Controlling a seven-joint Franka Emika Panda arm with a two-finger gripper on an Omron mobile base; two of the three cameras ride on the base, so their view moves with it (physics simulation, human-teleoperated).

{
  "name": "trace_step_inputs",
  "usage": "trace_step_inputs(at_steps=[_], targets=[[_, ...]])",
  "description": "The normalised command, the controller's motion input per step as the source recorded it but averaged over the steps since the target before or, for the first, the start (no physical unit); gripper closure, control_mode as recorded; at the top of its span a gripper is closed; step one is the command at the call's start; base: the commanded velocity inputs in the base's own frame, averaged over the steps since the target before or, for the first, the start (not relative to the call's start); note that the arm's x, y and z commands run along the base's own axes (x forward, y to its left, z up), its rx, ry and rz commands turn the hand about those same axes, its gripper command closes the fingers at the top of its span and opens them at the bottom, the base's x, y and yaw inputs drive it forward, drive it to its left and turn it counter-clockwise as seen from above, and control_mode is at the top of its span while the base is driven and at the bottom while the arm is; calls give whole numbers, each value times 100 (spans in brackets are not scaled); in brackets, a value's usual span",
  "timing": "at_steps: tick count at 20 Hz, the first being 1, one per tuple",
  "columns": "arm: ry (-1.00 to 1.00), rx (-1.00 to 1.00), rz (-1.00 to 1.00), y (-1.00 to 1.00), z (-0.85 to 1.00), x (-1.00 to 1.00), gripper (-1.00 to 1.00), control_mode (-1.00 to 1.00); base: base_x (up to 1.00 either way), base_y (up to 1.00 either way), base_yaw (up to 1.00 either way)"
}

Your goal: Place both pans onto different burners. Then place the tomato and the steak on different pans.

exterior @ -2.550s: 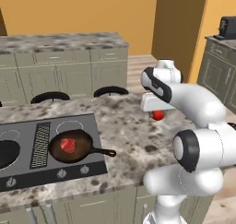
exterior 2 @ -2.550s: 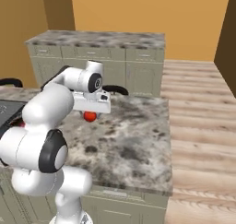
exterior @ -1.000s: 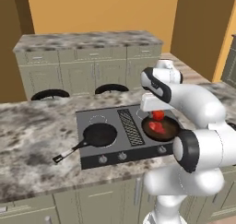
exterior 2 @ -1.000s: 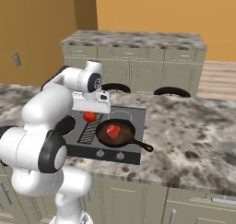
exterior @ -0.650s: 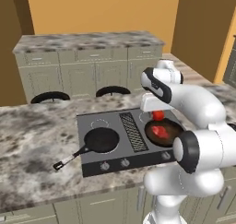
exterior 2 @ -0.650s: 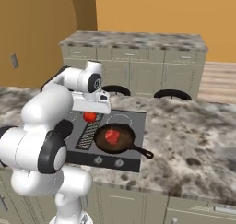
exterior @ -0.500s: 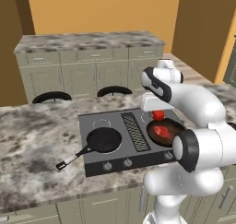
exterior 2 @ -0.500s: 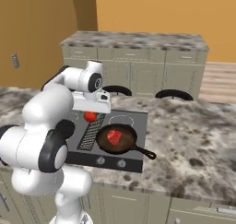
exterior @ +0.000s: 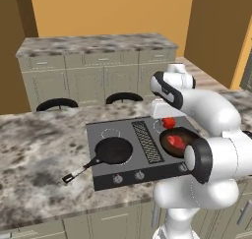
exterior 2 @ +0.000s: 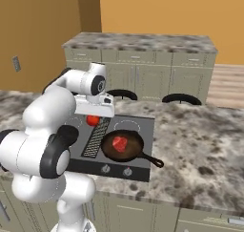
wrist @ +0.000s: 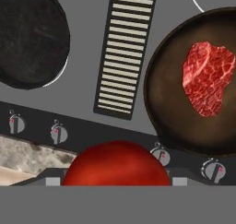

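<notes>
I have the small glossy bright red tomato (wrist: pixel 116 163) clasped between the jaws of the two-finger gripper (exterior: pixel 169 119), carried in the air above the flat dark grey cooktop (exterior: pixel 105 175). In the hand view it sits right at the fingertips, over the row of small round knobs (wrist: pixel 59 133). The fingertips themselves show on either side of the fruit, and I judge the hold also from how the tomato hangs under the hand in the base views.

I expect it to be light, smooth and round, so it could slip or roll. The hold should stay across its widest part, and I should let it go low, or it may roll out of a shallow pan.

The flat red-pink raw steak (wrist: pixel 207 78) already lies in the round brown-lined frying pan (wrist: pixel 170 112), which sits on a burner beside the ribbed centre grill strip (wrist: pixel 124 52). The all-black round frying pan (exterior: pixel 113 150) rests on a burner on the other side of the strip, with its long light-tipped handle (exterior: pixel 78 171) reaching out over the speckled stone counter (exterior: pixel 34 149). Nothing lies in it, so that is where the tomato belongs.

Between the hand and that pan, only the flat grill strip intervenes. The steak pan just below is what I must not drop into.
</notes>
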Motion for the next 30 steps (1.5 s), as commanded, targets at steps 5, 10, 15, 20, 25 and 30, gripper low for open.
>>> trace_step_inputs(at_steps=[5, 10, 15, 20, 25, 30], targets=[[0, 0, 0, 13, 0, 21, 100, -100, 20, 10, 0], [0, -1, 0, 59, -2, 65, 100, -100, 0, 0, 0], [0, 0, 1, 40, -7, 52, 100, -100, 0, 0, 0], [0, 0, 1, 50, -20, 45, 100, -100, 0, 0, 0], [-1, 0, 4, 65, -25, 11, 100, -100, 0, 0, 0], [0, 0, 5, 59, -18, 0, 100, -100, 0, 0, 0]])
